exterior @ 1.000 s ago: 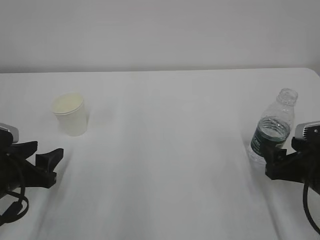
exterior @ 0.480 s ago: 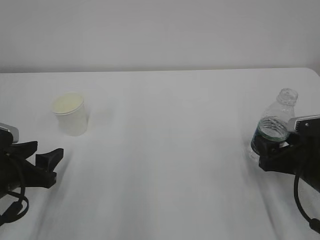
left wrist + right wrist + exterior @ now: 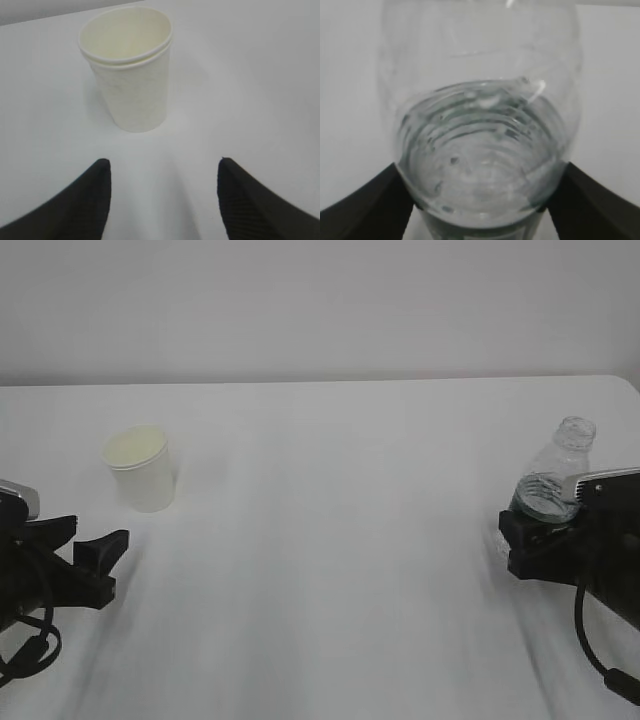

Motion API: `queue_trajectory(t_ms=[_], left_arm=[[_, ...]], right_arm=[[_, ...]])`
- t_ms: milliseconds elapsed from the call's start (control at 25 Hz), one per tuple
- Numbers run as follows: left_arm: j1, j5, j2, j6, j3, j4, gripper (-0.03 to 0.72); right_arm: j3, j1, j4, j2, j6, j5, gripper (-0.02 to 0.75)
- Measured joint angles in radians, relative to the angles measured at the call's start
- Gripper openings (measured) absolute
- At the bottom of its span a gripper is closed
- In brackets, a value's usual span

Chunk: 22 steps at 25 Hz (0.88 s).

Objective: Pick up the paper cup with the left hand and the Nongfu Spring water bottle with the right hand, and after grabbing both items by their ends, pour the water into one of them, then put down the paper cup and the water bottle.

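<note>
Half-full water bottle (image 3: 552, 485); paper cup (image 3: 141, 468) looks empty.

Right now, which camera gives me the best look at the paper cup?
The left wrist view: the paper cup stands upright, in the upper left-centre of the frame, rim and inside visible, ahead of the open left tool. The exterior view shows it small. The right wrist view misses it.

Both arms are black. The left pincer (image 3: 98, 562) ends in two blunt, wedge-shaped fingers (image 3: 85, 200) whose inner faces carry a fine ribbed texture; a silver-grey plate (image 3: 18, 499) caps its body and a black cable (image 3: 28, 650) loops beneath it. The right pincer (image 3: 528, 545) is a black fork topped by a silver-grey rectangular plate (image 3: 605, 481), with a black cable (image 3: 592, 650) hanging in a curve below.
</note>
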Motion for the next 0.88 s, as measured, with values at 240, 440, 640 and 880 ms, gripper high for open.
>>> queue_trajectory(t_ms=[240, 440, 640, 880], left_arm=[[0.000, 0.000, 0.000, 0.000, 0.000, 0.000, 0.485], [0.000, 0.000, 0.000, 0.002, -0.001, 0.000, 0.485], [0.000, 0.000, 0.000, 0.004, -0.001, -0.002, 0.485], [0.000, 0.000, 0.000, 0.008, -0.001, -0.008, 0.485]], right_arm=[[-0.037, 0.000, -0.004, 0.035, 0.006, 0.000, 0.607], [-0.067, 0.000, -0.014, 0.067, 0.006, 0.000, 0.603], [-0.085, 0.000, -0.022, 0.078, 0.006, 0.000, 0.596], [-0.087, 0.000, -0.024, 0.078, 0.006, 0.000, 0.580]])
